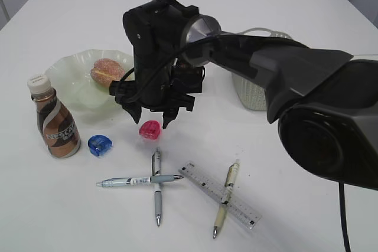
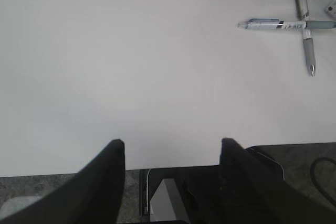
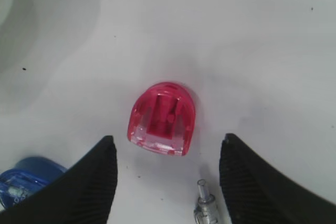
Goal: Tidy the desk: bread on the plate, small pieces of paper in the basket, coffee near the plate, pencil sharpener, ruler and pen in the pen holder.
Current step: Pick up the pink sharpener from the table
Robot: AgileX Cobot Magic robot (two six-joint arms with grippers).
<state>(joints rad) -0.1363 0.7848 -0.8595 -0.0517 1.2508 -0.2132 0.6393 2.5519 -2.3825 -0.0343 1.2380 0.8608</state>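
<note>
Done, as far as shows: bread (image 1: 107,71) on plate (image 1: 77,78), at ten o'clock on desk (image 1: 283,4); coffee (image 1: 54,123) upright just beside plate's near rim, at nine o'clock. No paper scraps in sight anywhere, so that step probably finished, though basket (image 1: 254,95) at two o'clock mostly hidden behind right arm and contents cannot be told. Pen holder not in view.

Left to do, by the look of it: all stationery. Ruler (image 1: 220,194) flat at five o'clock, clear with black marks, cream pen (image 1: 226,198) lying across it. Two grey pens crossed at six o'clock, one (image 1: 139,180) lying crosswise, other (image 1: 156,186) lengthwise. Blue sharpener (image 1: 100,144) at eight o'clock, just beside coffee. Red sharpener (image 1: 150,129) near centre, apart from everything else.

Apparent step in hand: picking red sharpener. Right gripper (image 1: 152,114) poised directly above it, jaws spread wide, one finger either side, nothing held, no contact visible. In right wrist view, red sharpener (image 3: 162,118) centred between fingers (image 3: 89,182), with slack on both sides: small translucent red shell, rounded at one end, flat at other, darker red block inside. Likely light and slippery; flat-on squeeze across its straight sides probably safest.

Left gripper (image 2: 171,153) parked over desk's near edge at seven o'clock, jaws apart, empty.
</note>
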